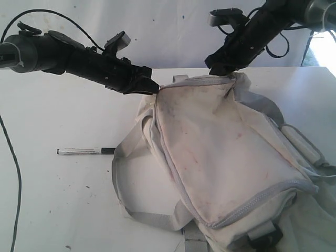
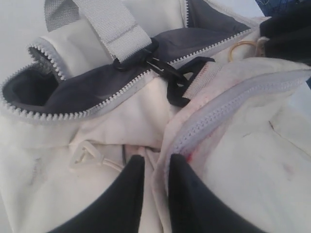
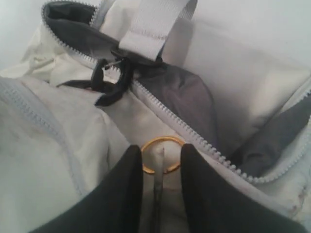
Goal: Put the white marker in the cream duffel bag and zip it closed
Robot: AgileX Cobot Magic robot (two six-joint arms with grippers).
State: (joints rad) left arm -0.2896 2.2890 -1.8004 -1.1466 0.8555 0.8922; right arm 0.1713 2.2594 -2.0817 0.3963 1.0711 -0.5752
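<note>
**Both arms at the bag's mouth, marker out on the table**

Two arms reached in from opposite sides and met at the raised far edge of the one cream duffel bag (image 1: 220, 142). The left arm lay low and almost level. The right arm sloped steeply down from above.

The single white marker (image 1: 84, 151) lay flat on the table (image 1: 52, 105), outside the bag and well apart from both grippers.

The bag's main zip stood open, showing grey lining. One black clip (image 2: 165, 68) hung from a grey webbing strap (image 2: 112, 24).

The left gripper (image 1: 152, 88) was nearly closed, pinching a fold of cream fabric beside the zip.

The right gripper (image 1: 223, 71) had its jaws a little apart. One gold ring (image 3: 163, 154) and a thin tab sat between its tips. I could not tell whether they were clamped.
</note>
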